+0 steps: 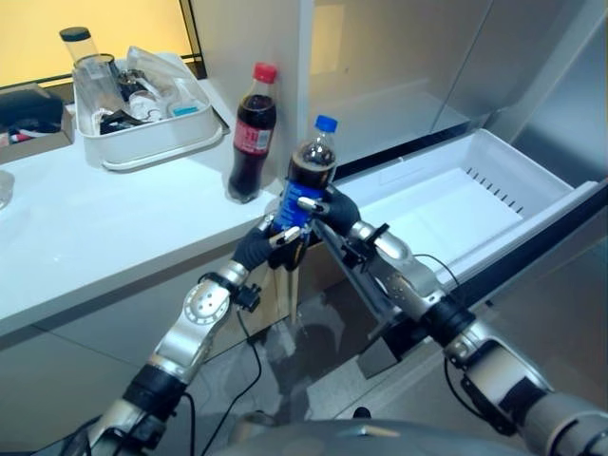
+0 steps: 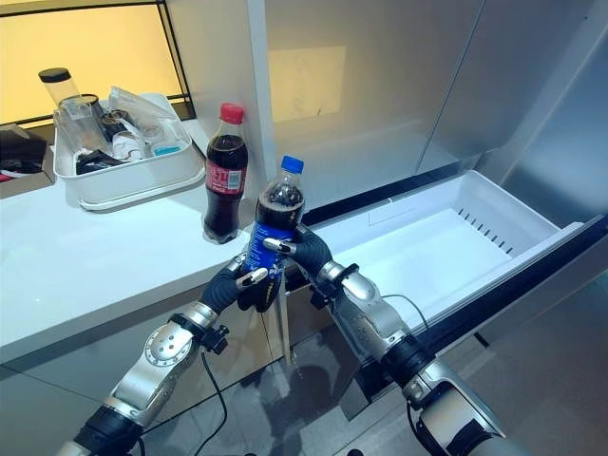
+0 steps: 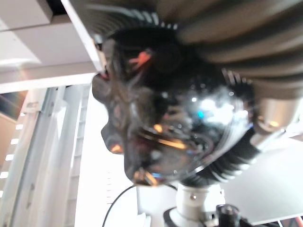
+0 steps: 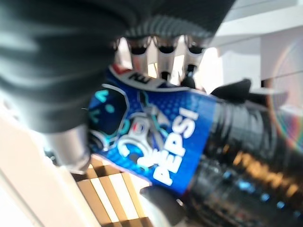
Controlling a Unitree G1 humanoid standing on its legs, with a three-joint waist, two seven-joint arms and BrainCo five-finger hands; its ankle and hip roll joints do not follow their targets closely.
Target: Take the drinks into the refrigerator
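The blue-capped cola bottle (image 2: 275,217) with the blue label stands upright in the air just off the front edge of the white tabletop (image 2: 85,266), held between both hands. The left hand (image 2: 242,280) is clasped round its lower part from the robot's left, silver-tipped fingers (image 2: 255,276) curled onto the label. The right hand (image 2: 302,249) grips it from the other side at label height; in the right wrist view its fingers (image 4: 163,49) wrap over the blue label (image 4: 151,137). The left wrist view looks at the bottle's dark base (image 3: 165,123) from very close.

A second bottle, red-capped (image 2: 225,173) and with a red label, stands upright on the tabletop near its front edge and beside the grey cabinet wall (image 2: 218,57), just behind the held bottle and apart from it. Farther back on the tabletop sits a white tray (image 2: 133,180) full of clear containers and small items.

To the right, the refrigerator's white drawer (image 2: 494,214) is pulled out, below the level of the held bottle.
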